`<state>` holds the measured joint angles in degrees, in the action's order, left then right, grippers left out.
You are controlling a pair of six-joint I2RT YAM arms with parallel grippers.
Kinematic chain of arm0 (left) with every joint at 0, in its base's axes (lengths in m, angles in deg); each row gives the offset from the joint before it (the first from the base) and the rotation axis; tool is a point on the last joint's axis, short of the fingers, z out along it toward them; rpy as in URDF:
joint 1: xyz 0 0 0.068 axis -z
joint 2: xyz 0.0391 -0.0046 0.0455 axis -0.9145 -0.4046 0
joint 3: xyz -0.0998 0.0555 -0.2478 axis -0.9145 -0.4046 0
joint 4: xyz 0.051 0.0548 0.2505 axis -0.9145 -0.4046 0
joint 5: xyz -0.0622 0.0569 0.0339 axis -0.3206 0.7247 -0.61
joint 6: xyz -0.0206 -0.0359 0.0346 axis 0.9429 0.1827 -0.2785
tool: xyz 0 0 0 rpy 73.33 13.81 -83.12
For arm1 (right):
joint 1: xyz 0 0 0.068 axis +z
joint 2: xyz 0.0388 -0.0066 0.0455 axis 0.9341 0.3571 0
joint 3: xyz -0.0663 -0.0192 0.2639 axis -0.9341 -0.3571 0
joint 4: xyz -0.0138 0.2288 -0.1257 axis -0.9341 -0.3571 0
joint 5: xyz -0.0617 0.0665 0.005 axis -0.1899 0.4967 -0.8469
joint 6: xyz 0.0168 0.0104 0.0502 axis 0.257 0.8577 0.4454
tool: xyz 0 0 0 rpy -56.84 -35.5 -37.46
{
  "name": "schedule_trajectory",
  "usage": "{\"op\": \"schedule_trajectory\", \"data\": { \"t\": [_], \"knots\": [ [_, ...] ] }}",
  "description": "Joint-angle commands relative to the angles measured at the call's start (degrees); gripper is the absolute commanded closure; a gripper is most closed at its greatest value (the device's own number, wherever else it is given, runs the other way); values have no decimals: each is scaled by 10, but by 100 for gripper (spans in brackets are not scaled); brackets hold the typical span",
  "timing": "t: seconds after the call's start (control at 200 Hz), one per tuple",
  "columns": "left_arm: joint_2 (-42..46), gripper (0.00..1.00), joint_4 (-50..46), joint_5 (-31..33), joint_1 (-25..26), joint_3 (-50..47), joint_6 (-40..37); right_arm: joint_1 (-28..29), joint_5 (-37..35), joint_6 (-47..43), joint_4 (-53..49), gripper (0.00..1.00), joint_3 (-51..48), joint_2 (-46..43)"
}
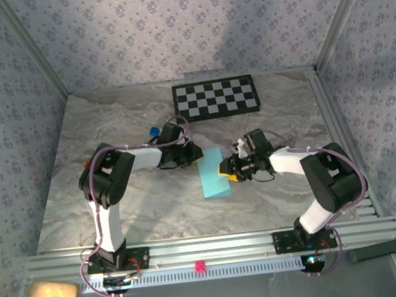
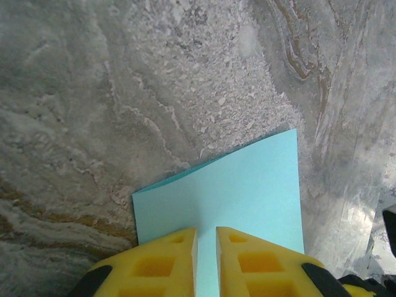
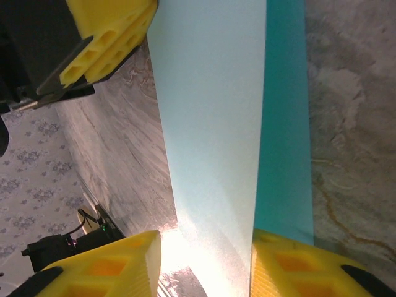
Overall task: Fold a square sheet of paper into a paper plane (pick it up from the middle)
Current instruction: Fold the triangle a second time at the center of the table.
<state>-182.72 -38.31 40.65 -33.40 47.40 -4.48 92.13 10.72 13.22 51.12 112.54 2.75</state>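
Square sheet of paper (image 1: 213, 173) is folded over, mid-tabletop (image 1: 111, 129), between the 2 arms. The left wrist cam shows the left gripper (image 2: 206, 232) slightly open over the paper. The right wrist cam shows the right gripper (image 3: 204, 238) spread, 1 finger on each side of the sheet. Grey marble surface, checkerboard (image 1: 215, 98) at the back, floral wallpaper (image 1: 171, 24).

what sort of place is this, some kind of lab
Most likely a robot test cell in a lab: a left arm and right arm bolted to an aluminium rail, a calibration-style checkerboard on the marble-look table, and patterned walls enclosing it.
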Motion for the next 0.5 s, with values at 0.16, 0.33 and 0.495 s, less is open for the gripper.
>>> {"op": "schedule_trajectory", "data": {
  "t": [0.16,0.33,0.495],
  "knots": [
    [9,82,-47,7,4,-16,-12,-6,17,-11,14,73,6,32],
    [26,80,-41,2,5,-15,-14,-10,13,-12,18,85,7,42],
    [55,71,-48,7,4,-12,-19,-12,7,-6,20,90,5,44]
  ]
}}
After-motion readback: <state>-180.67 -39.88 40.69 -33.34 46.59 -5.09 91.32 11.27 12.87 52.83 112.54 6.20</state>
